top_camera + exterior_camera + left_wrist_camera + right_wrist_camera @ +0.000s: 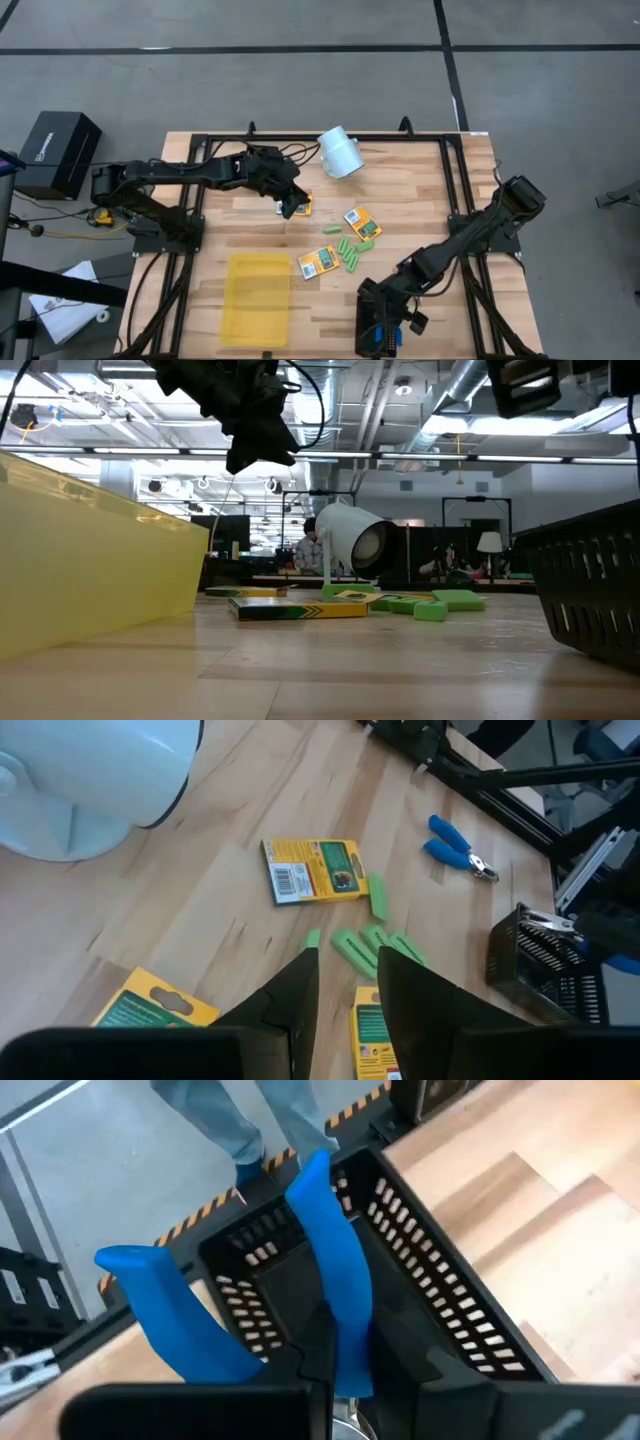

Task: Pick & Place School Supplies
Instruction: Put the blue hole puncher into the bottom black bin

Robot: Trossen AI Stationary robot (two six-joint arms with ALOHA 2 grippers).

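right gripper (330, 1365) jaws pinching blue-handled pliers (330, 1230) over black mesh tray (450, 1290) | left gripper (345, 995) jaws spread above bench | risk: splayed handles catch tray rim on release

The right gripper (385, 325) covers most of the black mesh tray (372, 335) at the near edge of the table (420, 200), and the tray's lower part is just inside the picture's edge. The jaws of the blue-handled pliers (330, 1295) show beyond the fingers. One orange-yellow box (297, 205) lies partly under the left gripper (290, 207). The print on the boxes is too small to read.
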